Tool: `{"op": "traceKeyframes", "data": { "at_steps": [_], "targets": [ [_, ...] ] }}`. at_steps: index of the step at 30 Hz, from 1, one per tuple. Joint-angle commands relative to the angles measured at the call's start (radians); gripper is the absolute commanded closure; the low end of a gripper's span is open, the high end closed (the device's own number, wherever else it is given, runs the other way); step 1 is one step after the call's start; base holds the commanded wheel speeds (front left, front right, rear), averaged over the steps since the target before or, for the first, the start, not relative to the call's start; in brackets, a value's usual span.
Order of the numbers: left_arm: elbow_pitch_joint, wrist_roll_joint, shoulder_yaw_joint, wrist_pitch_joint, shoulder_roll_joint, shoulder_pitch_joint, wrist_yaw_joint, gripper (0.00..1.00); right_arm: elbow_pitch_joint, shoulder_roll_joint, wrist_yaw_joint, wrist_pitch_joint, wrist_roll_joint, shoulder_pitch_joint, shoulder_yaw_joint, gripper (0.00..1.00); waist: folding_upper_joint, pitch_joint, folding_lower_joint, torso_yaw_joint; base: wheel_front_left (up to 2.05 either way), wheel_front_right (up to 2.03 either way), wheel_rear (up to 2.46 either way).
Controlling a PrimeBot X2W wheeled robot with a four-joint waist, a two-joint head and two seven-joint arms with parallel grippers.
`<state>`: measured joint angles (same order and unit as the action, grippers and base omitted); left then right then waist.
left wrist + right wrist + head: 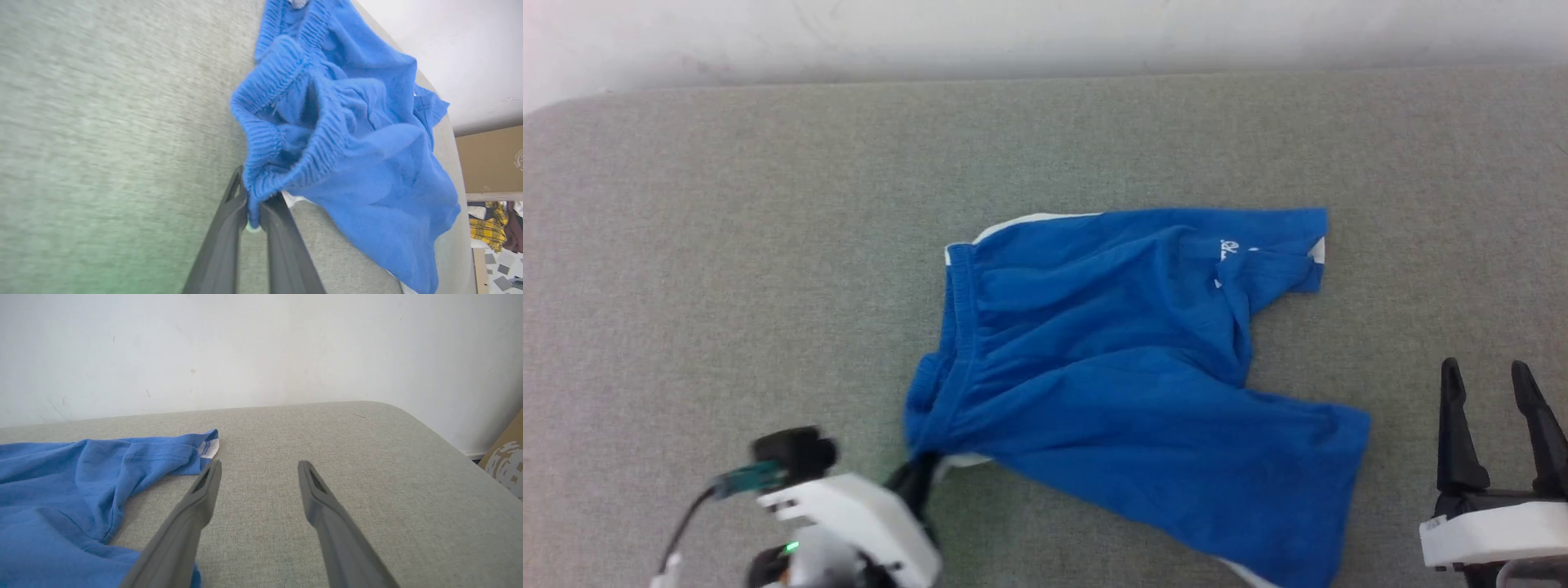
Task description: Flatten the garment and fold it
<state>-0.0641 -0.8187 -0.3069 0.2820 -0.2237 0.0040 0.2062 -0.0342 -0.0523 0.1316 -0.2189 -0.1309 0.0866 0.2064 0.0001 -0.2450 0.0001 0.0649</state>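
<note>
Head view: left end effector clamps the shorts at their near-left corner; right end effector, fingers spread, sits clear of them.

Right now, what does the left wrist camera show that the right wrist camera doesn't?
Left wrist view: the left hand shut on the gathered waistband of the shorts. Right wrist view: the right hand open and empty, and a leg hem with a white patch. Both: the blue shorts, the grey surface, the white wall and cardboard off to the side.
</note>
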Motion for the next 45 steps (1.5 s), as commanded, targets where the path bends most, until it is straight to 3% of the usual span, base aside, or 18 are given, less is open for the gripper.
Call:
{"op": "traceKeyframes", "data": {
  "at_steps": [1, 6, 8, 14, 20, 25, 40, 41, 43, 44, 45],
  "targets": [
    [-0.022, -0.006, 0.025, 0.006, -0.030, 0.036, 0.014, 1.00, -0.007, 0.002, -0.001, 0.007, 0.004, -0.004, -0.001, 0.00, -0.0001, 0.004, -0.0001, 0.004, 0.00, 0.00, 0.00],
    [-0.066, -0.015, 0.057, 0.003, -0.060, 0.087, 0.028, 1.00, -0.019, 0.002, -0.001, 0.054, 0.002, 0.017, -0.040, 0.00, -0.0001, 0.005, -0.0001, 0.011, 0.00, 0.00, 0.00],
    [-0.079, -0.026, 0.056, 0.001, -0.049, 0.097, 0.026, 1.00, -0.023, 0.002, -0.001, 0.120, -0.056, 0.036, -0.079, 0.00, -0.0001, 0.006, -0.0001, 0.013, 0.00, 0.00, 0.00],
    [-0.082, -0.029, 0.024, -0.002, -0.020, 0.087, 0.015, 1.00, -0.125, 0.002, -0.001, 0.501, -0.143, 0.155, -0.209, 0.00, -0.0001, 0.008, -0.0001, 0.011, 0.00, 0.00, 0.00],
    [-0.070, -0.026, 0.020, -0.012, -0.015, 0.075, 0.011, 1.00, -0.323, 0.000, -0.001, 0.779, -0.156, 0.277, -0.212, 0.00, -0.0001, -0.004, -0.0001, -0.006, 0.00, 0.00, 0.00],
    [-0.055, -0.028, 0.016, -0.015, -0.011, 0.064, 0.005, 1.00, -0.352, 0.001, -0.001, 0.827, -0.170, 0.296, -0.232, 0.00, -0.0001, -0.011, -0.0001, -0.005, 0.00, 0.00, 0.00],
    [-0.024, -0.038, 0.019, -0.028, -0.002, 0.029, -0.006, 1.00, -0.190, 0.002, -0.001, 0.795, -0.212, 0.256, -0.294, 0.02, -0.0001, -0.031, -0.0001, 0.027, 0.00, 0.00, 0.00],
    [-0.023, -0.038, 0.019, -0.030, -0.002, 0.027, -0.006, 1.00, -0.182, 0.002, -0.001, 0.783, -0.221, 0.249, -0.293, 0.44, -0.0001, -0.033, -0.0001, 0.027, 0.00, 0.00, 0.00],
    [-0.020, -0.038, 0.020, -0.033, 0.000, 0.024, -0.007, 1.00, -0.166, 0.002, -0.001, 0.764, -0.231, 0.236, -0.297, 0.86, -0.0001, -0.035, -0.0001, 0.027, 0.00, 0.00, 0.00],
    [-0.019, -0.039, 0.020, -0.034, 0.000, 0.022, -0.008, 1.00, -0.161, 0.002, -0.001, 0.749, -0.238, 0.229, -0.294, 1.00, -0.0001, -0.035, -0.0001, 0.026, 0.00, 0.00, 0.00],
    [-0.017, -0.039, 0.021, -0.034, 0.000, 0.020, -0.009, 1.00, -0.155, 0.002, -0.001, 0.736, -0.241, 0.223, -0.292, 1.00, -0.0001, -0.035, -0.0001, 0.026, 0.00, 0.00, 0.00]
  ]
}}
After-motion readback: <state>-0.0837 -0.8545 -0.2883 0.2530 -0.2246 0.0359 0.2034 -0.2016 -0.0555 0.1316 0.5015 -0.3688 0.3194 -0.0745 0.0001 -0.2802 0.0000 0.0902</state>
